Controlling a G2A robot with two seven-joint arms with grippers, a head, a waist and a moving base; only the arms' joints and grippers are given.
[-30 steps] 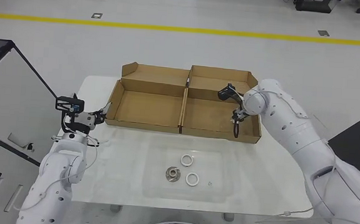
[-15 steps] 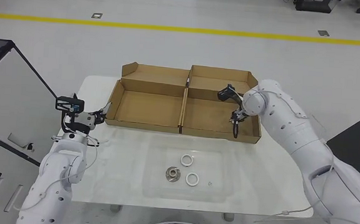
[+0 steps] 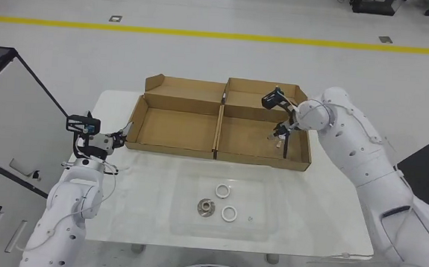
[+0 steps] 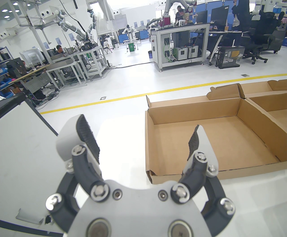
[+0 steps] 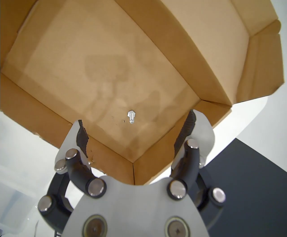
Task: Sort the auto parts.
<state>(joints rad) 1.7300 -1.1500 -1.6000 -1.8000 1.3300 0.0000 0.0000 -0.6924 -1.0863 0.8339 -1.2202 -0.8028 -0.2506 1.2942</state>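
Right pincer (image 3: 281, 137) hangs over the right cardboard box (image 3: 242, 141), above the 3 o'clock part of its floor, and its fingers stand wide apart with nothing between the pads. In the right wrist view the same pincer (image 5: 135, 122) looks down into this box (image 5: 157, 33). A small silver bolt (image 5: 130, 116) is seen against the cardboard floor, just in the gap between the two fingers. It touches neither of them and lies well below them, with its hexagonal head turned away from the pincer.

Left pincer (image 3: 121, 136) is at 9 o'clock of the left cardboard box (image 3: 176, 129), just beside its outer wall, over the white desk (image 3: 143, 196). Its fingers (image 4: 86, 132) are also spread apart and hold nothing, and the left box (image 4: 213, 139) is before them.

Both boxes stand side by side and touch, the right one at 3 o'clock of the left one. At 6 o'clock of the boxes a clear plastic tray (image 3: 260, 210) rests on the desk. Inside it are two white rings (image 3: 224, 190) (image 3: 230, 214) and, at 9 o'clock of them, one grey metal round part (image 3: 206, 206), all well apart from both pincers.
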